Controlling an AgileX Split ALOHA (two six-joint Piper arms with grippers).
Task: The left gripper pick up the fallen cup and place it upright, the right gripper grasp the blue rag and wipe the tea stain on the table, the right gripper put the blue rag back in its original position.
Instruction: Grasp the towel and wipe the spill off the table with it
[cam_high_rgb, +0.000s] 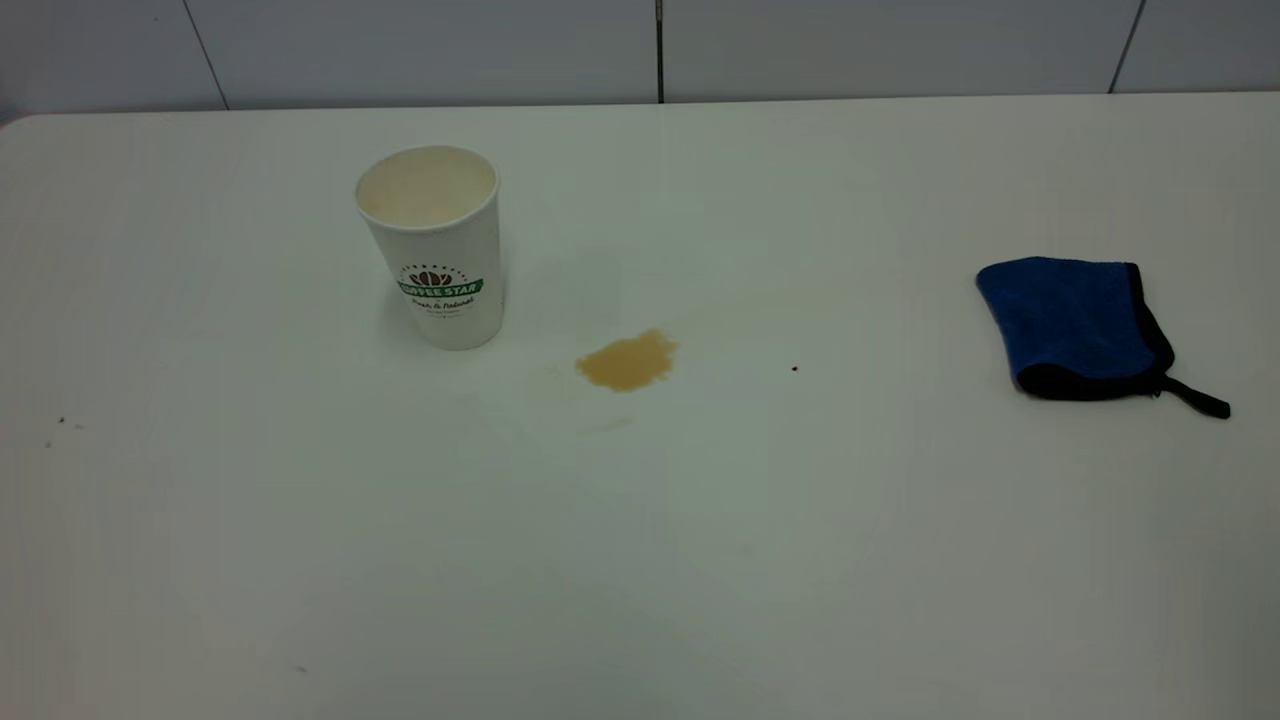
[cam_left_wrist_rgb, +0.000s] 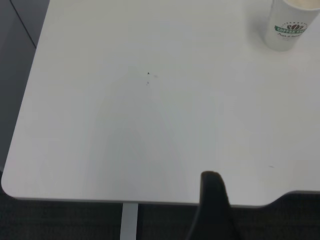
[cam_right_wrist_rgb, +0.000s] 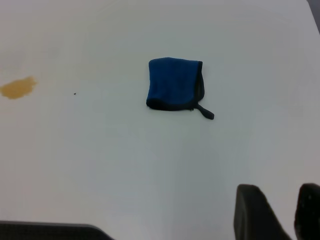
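The cup (cam_high_rgb: 432, 245) stands upright; next the right gripper (cam_right_wrist_rgb: 280, 212), jaws parted and empty, must reach the blue rag (cam_high_rgb: 1075, 325), centre right. The left gripper's (cam_left_wrist_rgb: 212, 202) jaws cannot be told.

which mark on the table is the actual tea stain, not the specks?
The tea stain is the tan-brown blotch right of the cup. The dark speck further right, toward the blue rag, is just a tiny dot.

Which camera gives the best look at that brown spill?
The exterior view: the tea stain lies whole near mid-table, beside the upright cup. The right wrist view catches it small at its edge; the left wrist view misses it.
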